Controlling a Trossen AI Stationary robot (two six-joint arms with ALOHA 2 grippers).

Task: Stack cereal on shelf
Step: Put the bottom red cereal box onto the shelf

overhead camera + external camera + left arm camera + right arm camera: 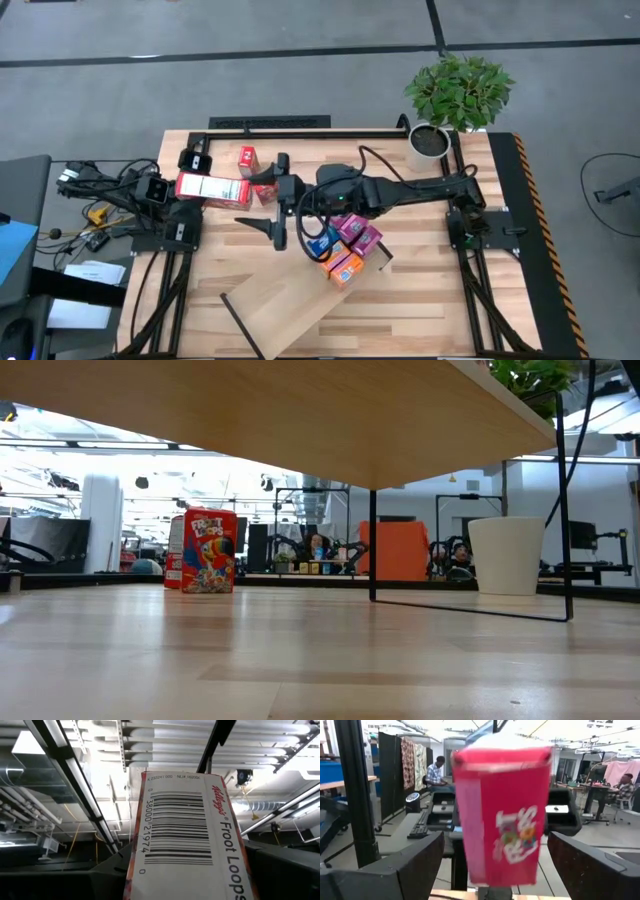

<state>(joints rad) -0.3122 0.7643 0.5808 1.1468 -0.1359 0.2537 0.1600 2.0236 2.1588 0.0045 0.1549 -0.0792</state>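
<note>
A red Froot Loops box (212,189) is held up in the air above the tabletop's (420,300) left part, clenched in the left pincer (187,892); the left wrist view shows its barcode panel rising between the dark fingers (110,870); a second small red box (247,158) stands upright just beyond it, toward the far edge, and the low view shows a Froot Loops box (209,551) upright on the wood; the right pincer (276,205) reaches across the middle of the tabletop with its jaws spread wide, released, and a red box (502,815) stands between its fingers (405,870) without my being able to tell whether they touch it; a cluster of magenta, orange and blue boxes (345,248) lies beneath the right arm; the shelf (290,300), a pale board with black edging, lies slanted at the near side of the tabletop, under that cluster; a potted plant (455,100) sits at the far right corner; people sit in the room behind.
</note>
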